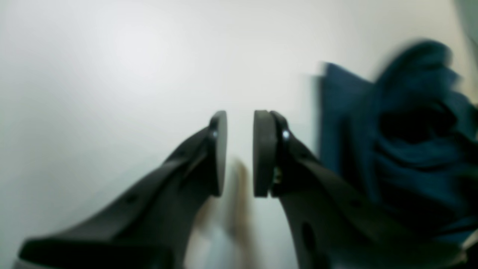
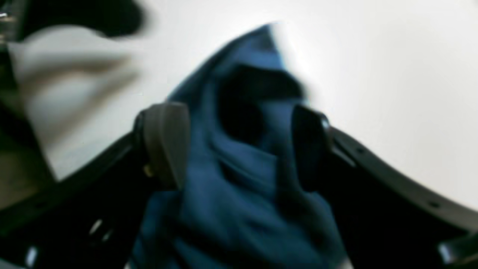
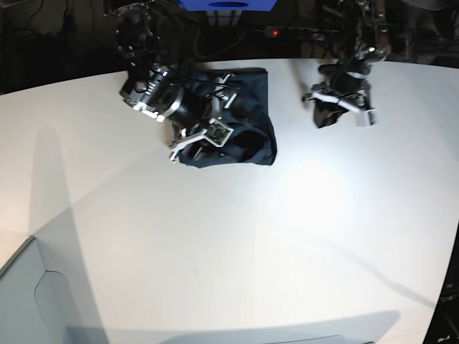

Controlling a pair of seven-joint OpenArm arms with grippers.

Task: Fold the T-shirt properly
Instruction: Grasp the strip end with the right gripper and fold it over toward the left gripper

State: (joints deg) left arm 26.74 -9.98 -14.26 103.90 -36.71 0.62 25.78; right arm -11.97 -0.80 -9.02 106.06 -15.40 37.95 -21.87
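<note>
Base: T-shirt (image 3: pixel 251 118) bunched, no clear axis | R tool (image 2: pixel 239 145) straddles cloth, grip unclear | L tool (image 1: pixel 240 153) slightly parted, empty

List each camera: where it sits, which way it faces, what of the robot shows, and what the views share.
Left wrist: behind the left gripper, facing bare white table; jaws slightly apart, empty; T-shirt at right.
Right wrist: behind the right gripper, jaws astride blue cloth.
Base: high, facing down over the table; both arms show, right gripper on the T-shirt, left gripper beside it.
Shared: the T-shirt, in all three.
</note>
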